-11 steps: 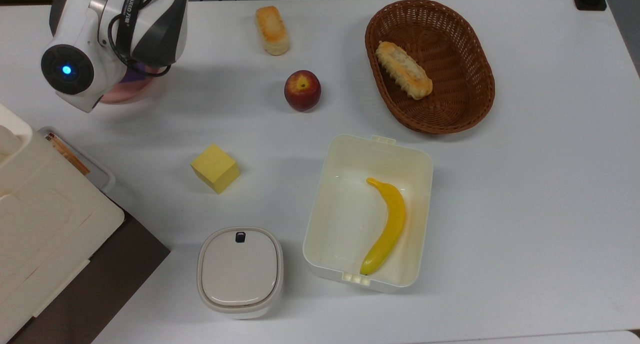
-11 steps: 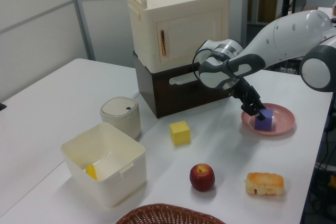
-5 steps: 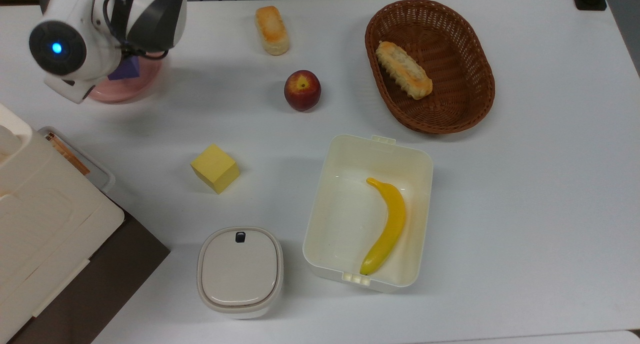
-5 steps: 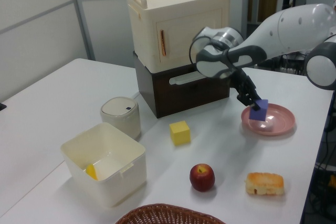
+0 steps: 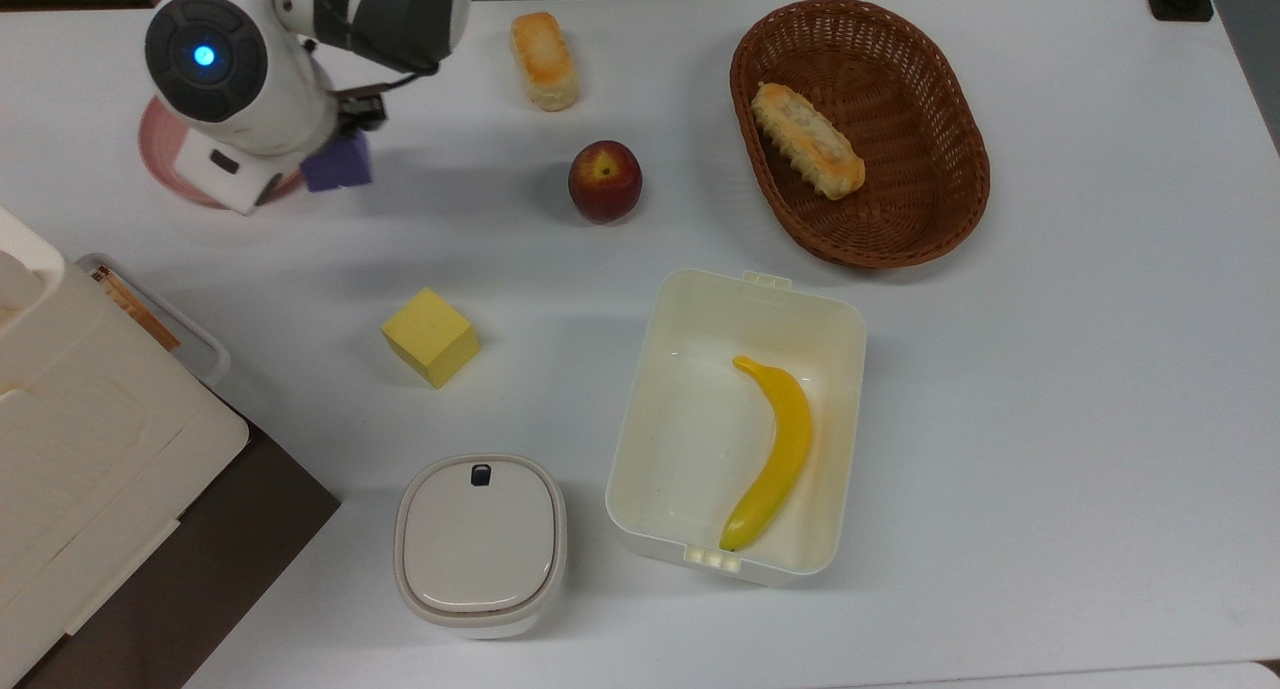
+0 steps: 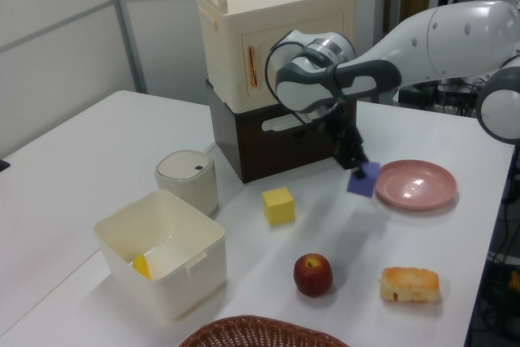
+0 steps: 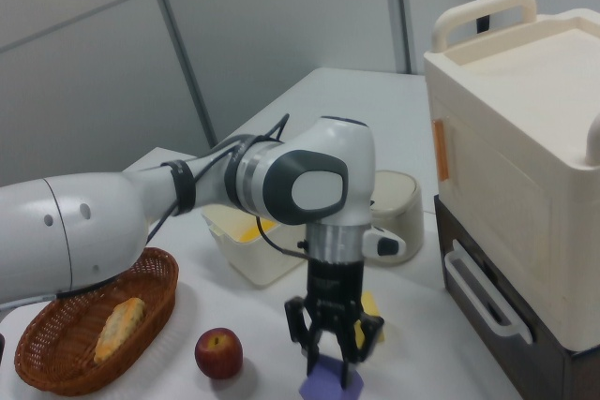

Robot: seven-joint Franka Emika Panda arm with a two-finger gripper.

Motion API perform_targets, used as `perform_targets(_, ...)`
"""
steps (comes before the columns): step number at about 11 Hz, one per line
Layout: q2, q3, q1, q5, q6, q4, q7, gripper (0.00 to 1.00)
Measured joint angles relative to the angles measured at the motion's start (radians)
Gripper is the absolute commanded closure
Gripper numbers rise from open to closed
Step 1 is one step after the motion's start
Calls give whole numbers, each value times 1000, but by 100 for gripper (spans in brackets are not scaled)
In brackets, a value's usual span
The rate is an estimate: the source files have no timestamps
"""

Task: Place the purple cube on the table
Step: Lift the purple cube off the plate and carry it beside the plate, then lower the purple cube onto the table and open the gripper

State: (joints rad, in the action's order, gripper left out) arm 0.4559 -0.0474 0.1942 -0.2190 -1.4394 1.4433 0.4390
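Okay, what you've got on screen:
Gripper (image 7: 334, 359): fingers pinched on the cube, pointing down; arm reaches in from the top view's upper left.
Cube (image 5: 338, 162): purple, held in the air, tilted. It's off the plate, hanging over bare table (image 5: 1050, 389) just past the plate's rim on the top view's right. In the left view it (image 6: 363, 179) sits just to the left view's left of the plate, clear of the surface.
Plate (image 6: 415, 184): pink, round, nothing on it in the left view; the arm covers most of it in the top view.
Yellow cube (image 5: 430, 337): on the table, well apart from the purple one, toward the top view's bottom.
Apple (image 5: 605, 181): near the table's middle, to the top view's right of the held cube.
Bread (image 5: 544, 60): one loaf loose by the far edge, another in the basket (image 5: 930, 219).
Box (image 5: 700, 299): open, cream, banana (image 5: 775, 454) inside.
Lidded pot (image 5: 480, 544): closed, beside the box.
Cabinet (image 6: 280, 38): cream, on a dark base, behind the arm in the left view.
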Motion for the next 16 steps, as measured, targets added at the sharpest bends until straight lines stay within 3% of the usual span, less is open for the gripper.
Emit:
perform_targets(3,0,17,-23,134,-81,-17,-118,56)
perform_targets(4,2,20,-33,165,-134,-17,-160,36)
perform_targets(6,8,21,-52,208,-214,-16,-226,14)
perform_targets(10,16,22,-92,214,-236,-16,-259,0)
perform_targets(16,-29,20,-93,214,-237,-32,-292,0)
